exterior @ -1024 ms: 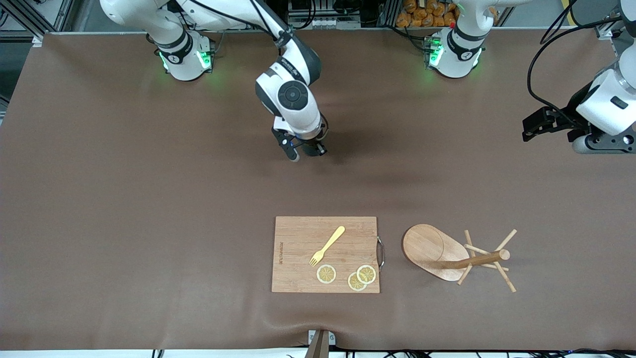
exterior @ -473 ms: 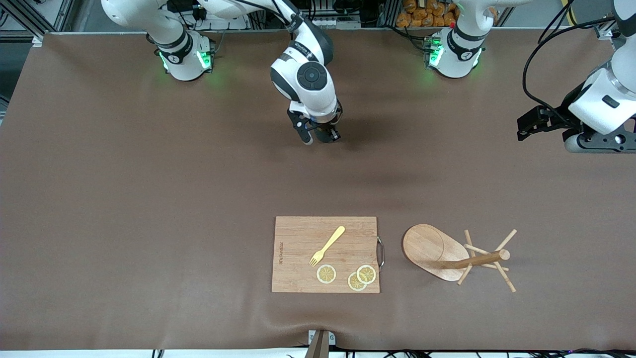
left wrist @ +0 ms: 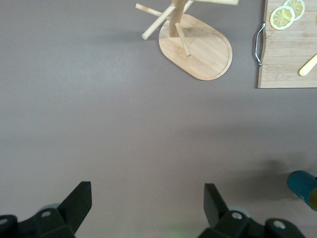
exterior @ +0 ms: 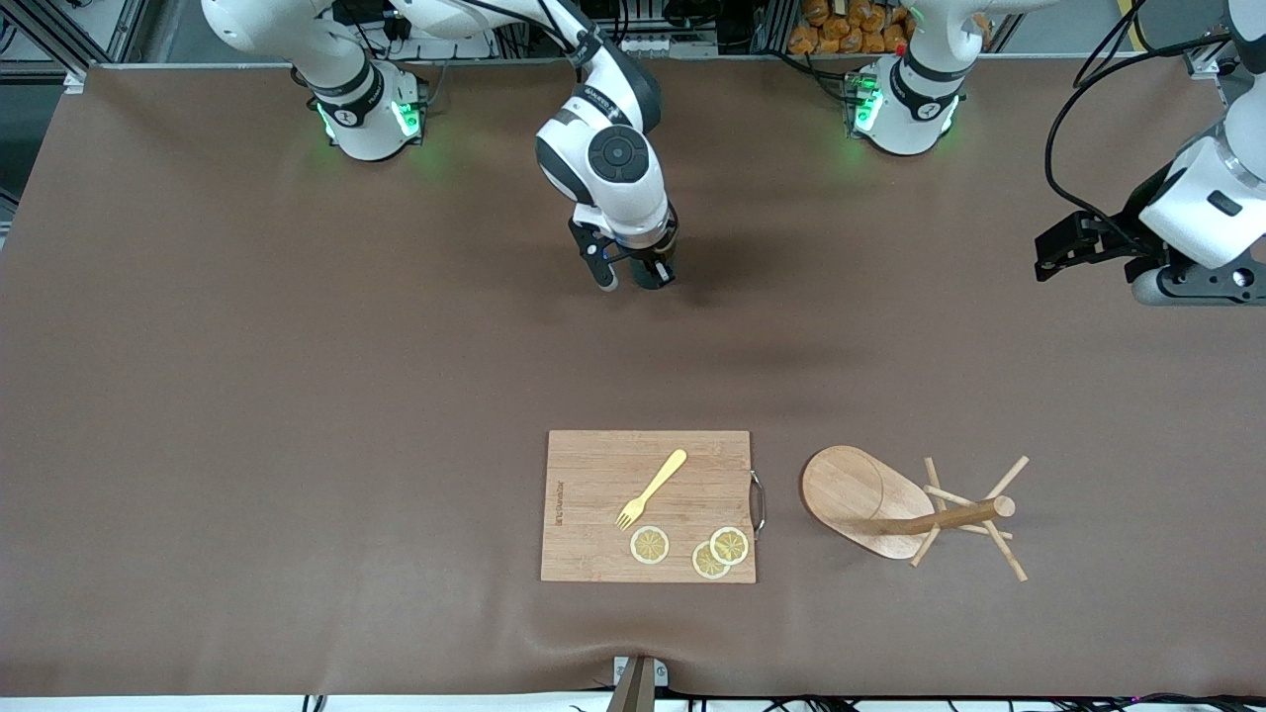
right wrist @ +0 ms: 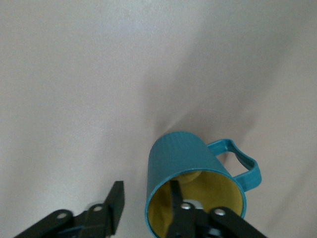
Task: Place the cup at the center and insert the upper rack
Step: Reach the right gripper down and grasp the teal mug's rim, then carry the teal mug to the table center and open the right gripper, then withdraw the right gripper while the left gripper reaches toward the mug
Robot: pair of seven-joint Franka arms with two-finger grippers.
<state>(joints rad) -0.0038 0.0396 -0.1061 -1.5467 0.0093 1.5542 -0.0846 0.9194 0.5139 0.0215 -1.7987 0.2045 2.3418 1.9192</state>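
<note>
Right gripper straddled the teal cup's rim at upper centre, fingers parted, seemingly releasing it mid-table; left gripper waited wide open; mug tree sat lower right

Right gripper carried cup toward bases.

— Where does the big camera sit?
— High up, facing the robots, seeing the whole table.
— And the wrist ones?
— Both look down. The right one is close to the cup. The left one is high over the table on the left gripper.
</note>
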